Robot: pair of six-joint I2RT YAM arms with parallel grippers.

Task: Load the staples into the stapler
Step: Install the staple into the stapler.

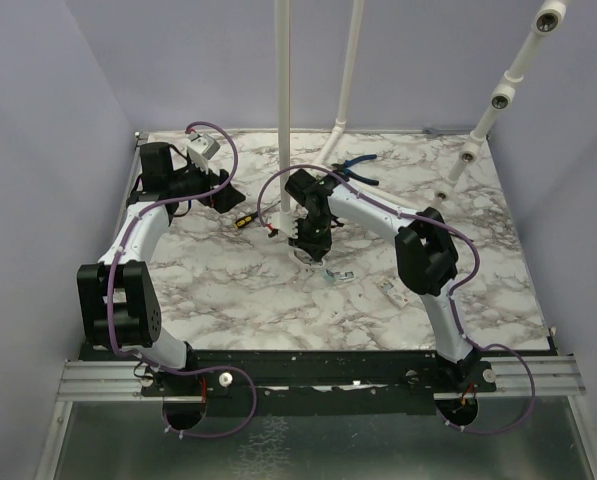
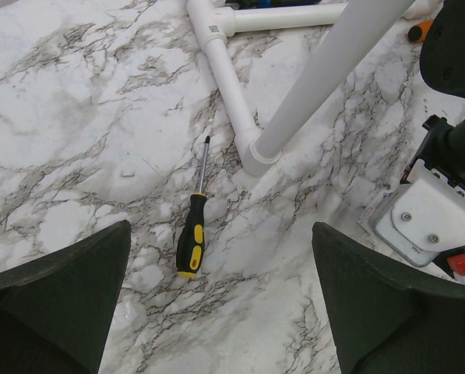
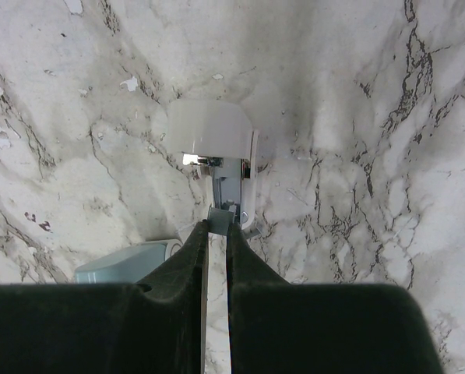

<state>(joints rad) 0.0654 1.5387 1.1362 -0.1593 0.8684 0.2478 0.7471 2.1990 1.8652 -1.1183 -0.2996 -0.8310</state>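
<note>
Right gripper [image 3: 219, 226]: fingers drawn almost together, tips pointing down at the marble-patterned table [image 1: 228, 290]. The tips pinch a narrow metal strip [image 3: 220, 218]. The view is tight here, so it cannot be told whether this strip is a row of staples or part of the mechanism.

The stapler [image 3: 209, 132] lies on the table directly ahead of the right fingertips. Its pale rounded body is at the far end. Its silvery inner channel [image 3: 230, 183] is exposed and runs back toward the tips, where it meets the pinched strip. A pale blue-green block [image 3: 123, 263] sits just to the left of the right fingers, partly hidden behind them. Whether it is joined to the stapler cannot be told.

Left gripper [image 2: 221, 231]: jaws spread fully wide, nothing between them, held above the table and well apart from the stapler.

- Below the gap between the left fingers lies a yellow-and-black screwdriver [image 2: 191, 241], shaft pointing away from the hand.
- Beyond the screwdriver stands a white pipe frame [image 2: 224, 78]. One fitting carries a small printed label [image 2: 213, 29], too small to read.
- An orange handle [image 2: 419, 31] shows at the far right of the left wrist view.
</note>
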